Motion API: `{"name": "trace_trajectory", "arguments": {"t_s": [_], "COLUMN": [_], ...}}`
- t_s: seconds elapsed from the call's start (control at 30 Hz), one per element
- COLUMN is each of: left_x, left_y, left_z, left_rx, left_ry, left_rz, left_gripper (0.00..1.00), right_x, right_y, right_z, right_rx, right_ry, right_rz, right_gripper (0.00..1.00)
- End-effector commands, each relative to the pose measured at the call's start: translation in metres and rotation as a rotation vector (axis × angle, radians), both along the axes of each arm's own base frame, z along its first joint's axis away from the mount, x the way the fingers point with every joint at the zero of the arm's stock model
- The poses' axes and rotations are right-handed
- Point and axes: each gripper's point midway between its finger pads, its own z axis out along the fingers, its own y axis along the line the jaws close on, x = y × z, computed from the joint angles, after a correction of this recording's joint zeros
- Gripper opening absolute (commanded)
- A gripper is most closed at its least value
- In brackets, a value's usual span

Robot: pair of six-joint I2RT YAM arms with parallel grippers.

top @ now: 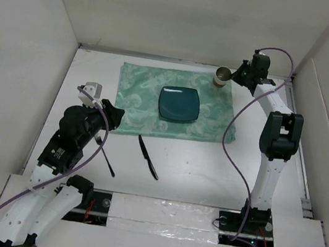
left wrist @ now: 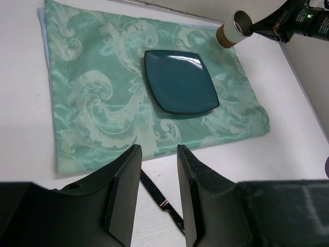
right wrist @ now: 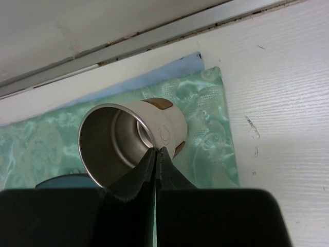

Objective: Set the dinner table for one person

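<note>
cup (right wrist: 133, 139) rim clamped in right hand (right wrist: 155, 154) at mat (right wrist: 211, 128) corner; left hand (left wrist: 158, 152) apart near knife (left wrist: 163, 204)

Plain white panels (top: 169, 11) box in the dinner table (top: 195, 166) on its far, left and right edges, metal rail (right wrist: 154, 37) along the far one. Soft even light.

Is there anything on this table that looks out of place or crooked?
Yes. One slim dark utensil and a second dark utensil lie slanted on the bare white dinner table, on the near side of the mint-green patterned cloth mat, not beside the teal square plate. Nothing looks spilled or damaged.
</note>
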Motion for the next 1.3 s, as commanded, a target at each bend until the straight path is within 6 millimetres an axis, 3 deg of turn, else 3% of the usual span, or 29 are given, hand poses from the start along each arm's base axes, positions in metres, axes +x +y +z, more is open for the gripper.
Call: {"name": "trace_trajectory", "arguments": {"t_s": [0.0, 0.13, 0.37, 0.43, 0.47, 0.63, 0.67, 0.77, 0.8, 0.87, 0.9, 0.93, 0.97, 1.0, 1.03, 1.07, 1.1, 1.13, 1.2, 1.23, 1.27], "left_x": [0.003, 0.003, 0.003, 0.004, 0.003, 0.003, 0.003, 0.003, 0.003, 0.002, 0.002, 0.001, 0.002, 0.003, 0.003, 0.001, 0.001, 0.0, -0.003, -0.005, -0.01], "left_y": [0.001, 0.003, 0.003, 0.004, 0.004, 0.004, 0.004, 0.005, 0.005, 0.006, 0.006, 0.007, 0.013, 0.016, 0.022, 0.028, 0.033, 0.047, 0.059, 0.061, 0.062], "left_z": [0.009, 0.009, 0.009, 0.01, 0.009, 0.009, 0.008, 0.009, 0.009, 0.009, 0.01, 0.011, 0.012, 0.011, 0.015, 0.016, 0.018, 0.023, 0.027, 0.031, 0.037], "left_rx": [0.002, 0.005, 0.005, 0.005, 0.005, 0.005, 0.006, 0.004, 0.004, 0.002, 0.001, -0.004, -0.002, -0.002, -0.007, -0.018, -0.035, -0.051, -0.094, -0.101, -0.119], "left_ry": [-0.038, -0.037, -0.037, -0.04, -0.037, -0.039, -0.036, -0.038, -0.038, -0.035, -0.037, -0.039, -0.044, -0.042, -0.05, -0.051, -0.056, -0.073, -0.079, -0.092, -0.119], "left_rz": [0.003, 0.013, 0.013, 0.021, 0.018, 0.018, 0.018, 0.022, 0.026, 0.029, 0.033, 0.037, 0.07, 0.088, 0.125, 0.157, 0.193, 0.277, 0.352, 0.36, 0.356], "left_gripper": [0.31, 0.32, 0.32, 0.32, 0.32, 0.32, 0.32, 0.32, 0.32, 0.32, 0.32, 0.32, 0.32, 0.32, 0.31, 0.29, 0.28, 0.28, 0.28, 0.27, 0.26], "right_x": [0.012, 0.014, 0.017, 0.014, 0.016, 0.014, 0.013, 0.005, -0.005, -0.019, -0.036, -0.058, -0.069, -0.098, -0.129, -0.148, -0.169, -0.214, -0.252, -0.29, -0.312], "right_y": [-0.01, -0.018, -0.014, -0.021, -0.021, -0.02, -0.018, -0.018, -0.019, -0.014, -0.004, 0.005, 0.018, 0.048, 0.065, 0.083, 0.101, 0.137, 0.168, 0.2, 0.21], "right_z": [0.005, -0.008, -0.01, -0.01, 0.005, 0.041, 0.057, 0.074, 0.105, 0.126, 0.108, 0.145, 0.165, 0.127, 0.157, 0.164, 0.158, 0.135, 0.122, 0.099, 0.094], "right_rx": [0.012, 0.015, 0.029, 0.032, 0.035, 0.037, 0.04, 0.015, 0.006, -0.029, -0.041, -0.053, -0.053, -0.05, -0.055, -0.05, -0.046, -0.042, -0.054, -0.075, -0.099], "right_ry": [-0.021, 0.0, 0.021, 0.021, -0.017, -0.078, -0.101, -0.143, -0.207, -0.272, -0.24, -0.321, -0.415, -0.363, -0.452, -0.522, -0.532, -0.519, -0.532, -0.51, -0.493], "right_rz": [-0.022, -0.051, -0.035, -0.051, -0.057, -0.043, -0.035, -0.013, -0.009, 0.01, 0.034, 0.065, 0.098, 0.182, 0.235, 0.285, 0.336, 0.441, 0.523, 0.636, 0.682], "right_gripper": [0.0, 0.0, 0.0, 0.06, 0.17, 0.46, 0.48, 0.5, 0.49, 0.35, 0.21, 0.02, 0.0, 0.0, 0.0, 0.0, 0.0, 0.0, 0.0, 0.0, 0.0]}}
